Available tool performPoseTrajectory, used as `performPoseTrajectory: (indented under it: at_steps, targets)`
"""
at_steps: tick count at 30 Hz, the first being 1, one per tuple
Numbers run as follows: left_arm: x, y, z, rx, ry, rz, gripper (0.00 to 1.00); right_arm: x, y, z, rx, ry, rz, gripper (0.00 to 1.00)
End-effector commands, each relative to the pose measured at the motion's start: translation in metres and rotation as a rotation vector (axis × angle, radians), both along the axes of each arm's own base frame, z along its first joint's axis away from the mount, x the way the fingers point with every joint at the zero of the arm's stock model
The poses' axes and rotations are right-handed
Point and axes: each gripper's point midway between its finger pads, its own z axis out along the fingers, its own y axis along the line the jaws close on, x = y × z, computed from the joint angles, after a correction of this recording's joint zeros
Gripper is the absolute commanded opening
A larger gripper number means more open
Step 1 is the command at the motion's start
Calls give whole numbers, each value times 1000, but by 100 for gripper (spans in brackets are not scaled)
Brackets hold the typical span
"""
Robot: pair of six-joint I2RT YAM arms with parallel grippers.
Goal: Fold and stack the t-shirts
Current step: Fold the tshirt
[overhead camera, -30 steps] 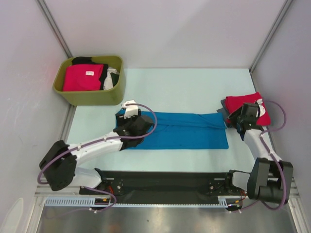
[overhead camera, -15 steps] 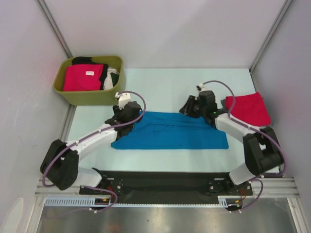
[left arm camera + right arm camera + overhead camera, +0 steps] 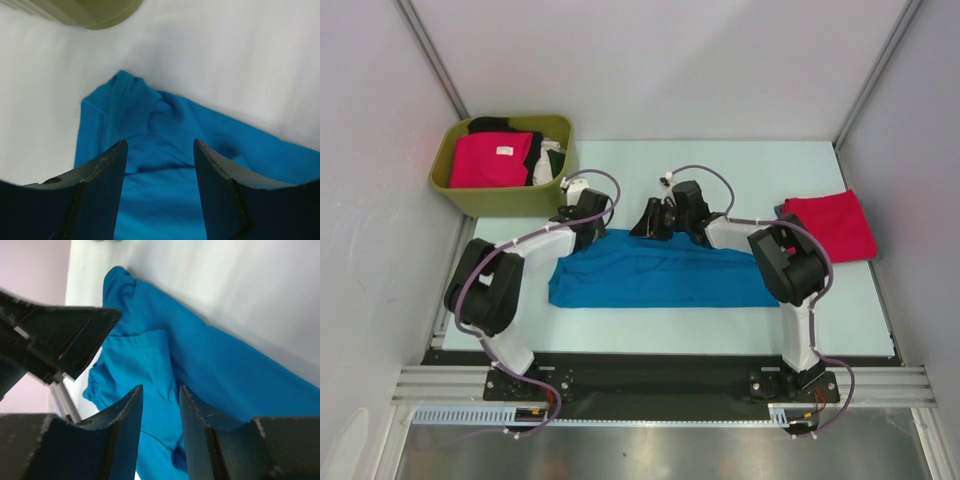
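Observation:
A bright blue t-shirt (image 3: 670,280) lies spread across the middle of the table, its left end slightly bunched. My left gripper (image 3: 582,222) hovers over the shirt's far left corner. In the left wrist view its jaws (image 3: 160,152) stand open, with the blue cloth (image 3: 150,125) below them. My right gripper (image 3: 648,222) is at the shirt's far edge near the middle. Its jaws (image 3: 160,397) are open by a narrow gap over the blue cloth (image 3: 150,370). A folded red t-shirt (image 3: 830,226) rests at the right.
An olive-green tub (image 3: 510,200) stands at the far left, holding a crimson-pink shirt (image 3: 492,160), a black one and a white one. Its rim (image 3: 90,12) shows in the left wrist view. The left gripper's body (image 3: 55,335) fills the right wrist view's upper left.
My right arm swung left from the red shirt to the blue shirt's far edge. My left gripper moved toward the far left corner. Both jaws narrowed, and the shirt's left end bunched.

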Motion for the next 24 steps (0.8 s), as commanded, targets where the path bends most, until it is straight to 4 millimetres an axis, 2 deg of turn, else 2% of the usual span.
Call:
performPoseTrajectory:
  at_steps: [1, 2, 3, 6, 7, 8, 12, 14, 16, 17, 19, 21, 22, 23, 24]
  targets:
    - [13, 10, -3, -42, 33, 37, 61, -2, 30, 13, 118, 6, 91, 41]
    - [14, 12, -8, -25, 50, 45, 61, -4, 33, 11, 126, 15, 103, 42]
    - [16, 15, -7, -11, 55, 53, 61, -7, 37, 0, 116, 33, 113, 42]
    - [10, 21, -15, 29, 107, 73, 60, -14, 44, -3, 127, 55, 152, 41]
    - [3, 34, -18, 66, 128, 141, 59, -18, 48, -3, 140, 58, 169, 42]
    - [1, 37, -20, 78, 135, 164, 58, -25, 50, -2, 150, 69, 195, 41]
    - [-1, 39, -30, 84, 182, 146, 57, -46, 54, -6, 143, 93, 254, 41]
    - [-2, 43, -32, 97, 191, 157, 57, -59, 57, 3, 152, 76, 292, 40]
    - [-5, 46, -33, 106, 191, 163, 57, -74, 52, -2, 131, 75, 320, 39]
    - [-6, 48, -33, 114, 190, 170, 57, -78, 50, 4, 118, 57, 322, 39]
    - [-7, 53, -34, 129, 198, 177, 57, -90, 39, -9, 54, 88, 330, 37]
    - [-9, 58, -34, 141, 205, 189, 57, -98, 30, -7, 22, 84, 329, 35]
    - [-8, 59, -31, 141, 200, 189, 57, -107, 20, -17, -4, 103, 323, 35]
    - [-9, 62, -31, 144, 198, 194, 57, -106, 15, -19, -26, 81, 310, 35]
    - [-10, 62, -30, 144, 196, 196, 57, -105, 12, -12, -33, 50, 302, 36]
